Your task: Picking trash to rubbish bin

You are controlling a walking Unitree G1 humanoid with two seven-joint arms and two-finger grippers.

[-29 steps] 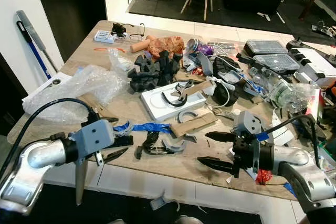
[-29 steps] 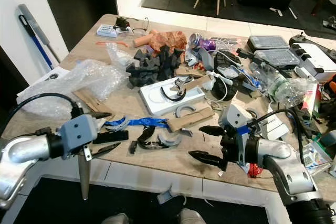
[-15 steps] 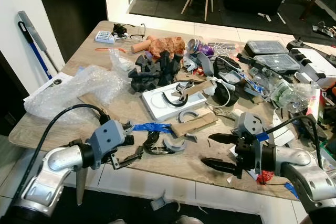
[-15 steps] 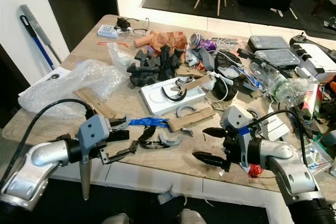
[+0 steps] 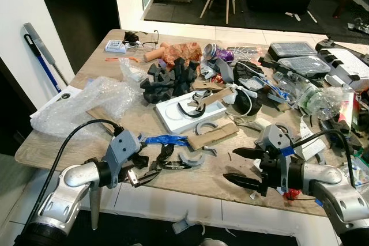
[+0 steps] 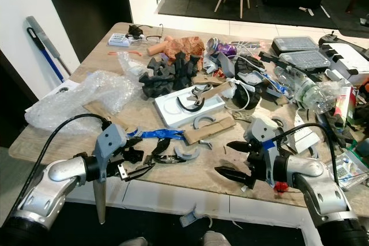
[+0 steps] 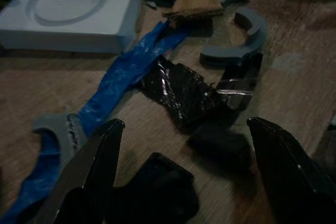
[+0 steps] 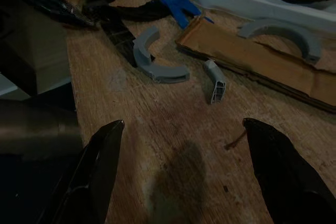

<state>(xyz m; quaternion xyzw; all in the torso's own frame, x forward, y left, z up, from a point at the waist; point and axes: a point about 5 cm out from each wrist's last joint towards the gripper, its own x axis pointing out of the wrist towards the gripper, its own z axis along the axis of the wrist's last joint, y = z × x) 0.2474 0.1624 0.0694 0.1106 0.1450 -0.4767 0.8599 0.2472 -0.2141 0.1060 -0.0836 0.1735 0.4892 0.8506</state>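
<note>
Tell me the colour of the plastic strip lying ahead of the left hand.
Blue; the plastic strip shows best in the left wrist view, just beyond the open left hand.

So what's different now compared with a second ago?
The left gripper has reached forward over the table edge, its jaws open around the crumpled black scrap by the blue strip; nothing is grasped yet. The right gripper has stayed open above the wooden table, and the clutter lies as before.

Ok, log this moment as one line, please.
left hand: open, at black scraps near front table edge | right hand: open, over bare wood, holding nothing | trash: not yet grasped
</note>
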